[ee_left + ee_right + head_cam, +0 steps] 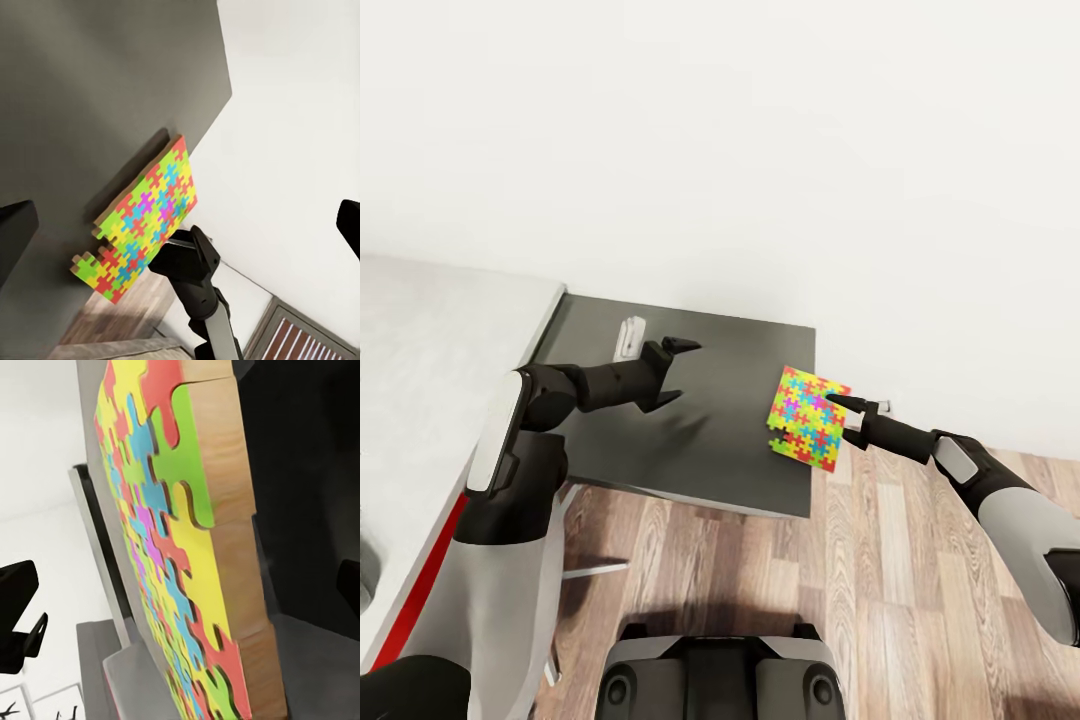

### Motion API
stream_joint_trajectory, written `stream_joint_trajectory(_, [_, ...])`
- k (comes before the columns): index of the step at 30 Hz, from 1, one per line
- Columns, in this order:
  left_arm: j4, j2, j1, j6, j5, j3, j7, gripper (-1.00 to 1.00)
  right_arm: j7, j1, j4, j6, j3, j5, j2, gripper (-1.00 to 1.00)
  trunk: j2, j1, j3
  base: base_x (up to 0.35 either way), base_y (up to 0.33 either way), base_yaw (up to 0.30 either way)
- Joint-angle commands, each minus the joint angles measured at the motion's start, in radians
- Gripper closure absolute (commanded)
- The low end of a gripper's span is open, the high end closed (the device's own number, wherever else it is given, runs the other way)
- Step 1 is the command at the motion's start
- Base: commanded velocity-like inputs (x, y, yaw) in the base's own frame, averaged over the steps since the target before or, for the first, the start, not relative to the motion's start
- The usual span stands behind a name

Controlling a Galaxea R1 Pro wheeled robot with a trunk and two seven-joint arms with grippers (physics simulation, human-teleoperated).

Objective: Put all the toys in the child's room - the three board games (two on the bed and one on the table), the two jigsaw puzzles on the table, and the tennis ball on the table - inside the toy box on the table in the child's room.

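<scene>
At the right of centre in the head view, the jigsaw puzzle (808, 417) sits at the right edge of the dark lower section of the desk (710, 450), lying flat on the surface with its far edge jutting out over the side — a pose that only makes sense if the right claw (844, 409) is open around that outer edge to grip it and lift it clear for carrying. The claw comes to the sheet from the frame's right, fingers spread wide on either side of its rim, and the right wrist view shows the thick sheet edge-on between them. The left claw (672, 372) hangs spread and empty over the dark surface, left of centre, well apart from the puzzle — likely just waiting.
</scene>
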Motion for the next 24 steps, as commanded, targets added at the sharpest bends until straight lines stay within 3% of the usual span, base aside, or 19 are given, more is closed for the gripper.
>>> stream_joint_trajectory(1, [-0.001, -0.001, -0.001, 0.002, 0.007, 0.001, 0.009, -1.0, 0.001, -0.001, 0.0, 0.004, 0.008, -0.008, -0.001, -1.0, -0.002, 0.001, -0.001, 0.0, 0.0, 0.059])
stream_joint_trajectory(24, [0.0, -0.001, -0.001, 0.002, 0.007, 0.001, 0.009, -1.0, 0.0, 0.001, 0.002, 0.004, 0.002, -0.012, -0.002, -1.0, -0.002, 0.001, -0.001, 0.0, 0.0, 0.02])
